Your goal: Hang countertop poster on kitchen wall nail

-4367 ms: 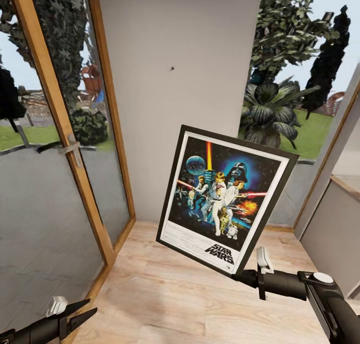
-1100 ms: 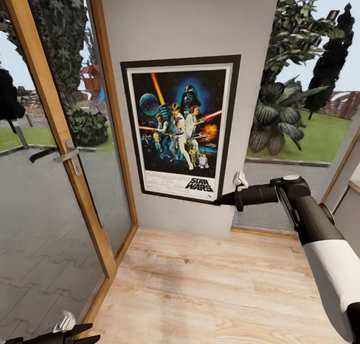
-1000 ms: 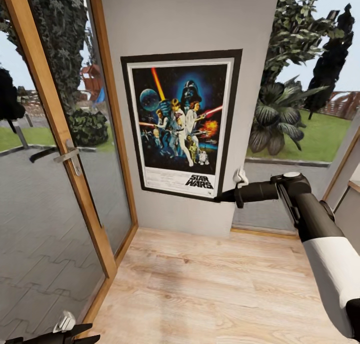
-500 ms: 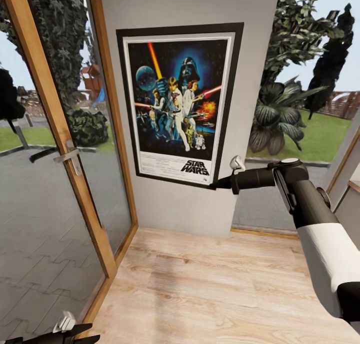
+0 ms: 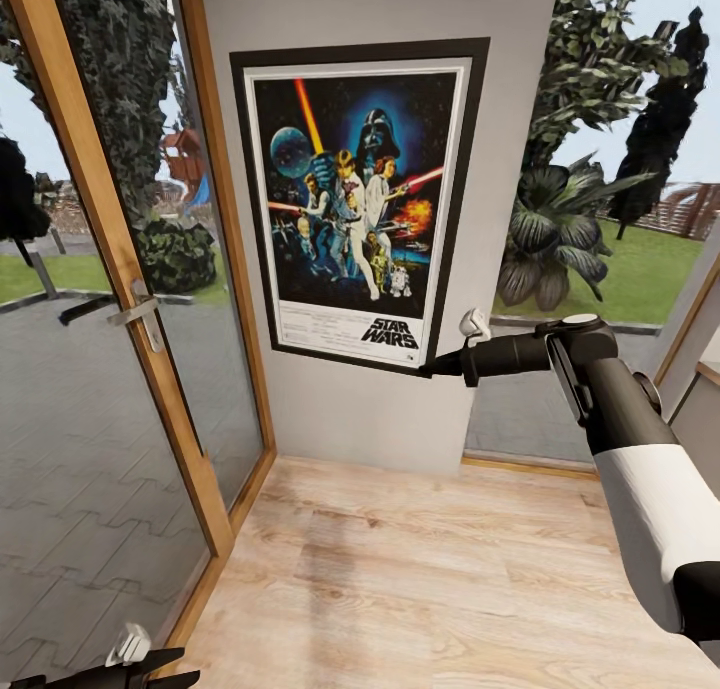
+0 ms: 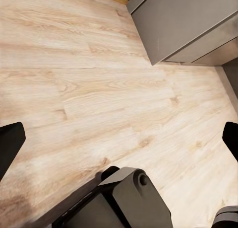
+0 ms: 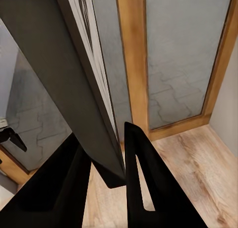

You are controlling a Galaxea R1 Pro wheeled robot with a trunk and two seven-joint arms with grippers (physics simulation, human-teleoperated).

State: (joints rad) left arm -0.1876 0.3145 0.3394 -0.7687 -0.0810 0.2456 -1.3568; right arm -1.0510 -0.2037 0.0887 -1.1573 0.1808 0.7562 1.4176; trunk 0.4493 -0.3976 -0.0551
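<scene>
The poster (image 5: 358, 201) has risen in front of the wall (image 5: 380, 9); right arm (image 5: 600, 409) lifted.

A narrow pale grey wall panel (image 5: 350, 14) stands between a tall glass door with a light wooden frame (image 5: 120, 269) and metal lever handle (image 5: 132, 311), and a wide window (image 5: 610, 169) onto leafy garden plants. Below runs a pale wood-plank floor (image 5: 420, 579); grey matte cabinets (image 6: 191, 24) stand on it.
</scene>
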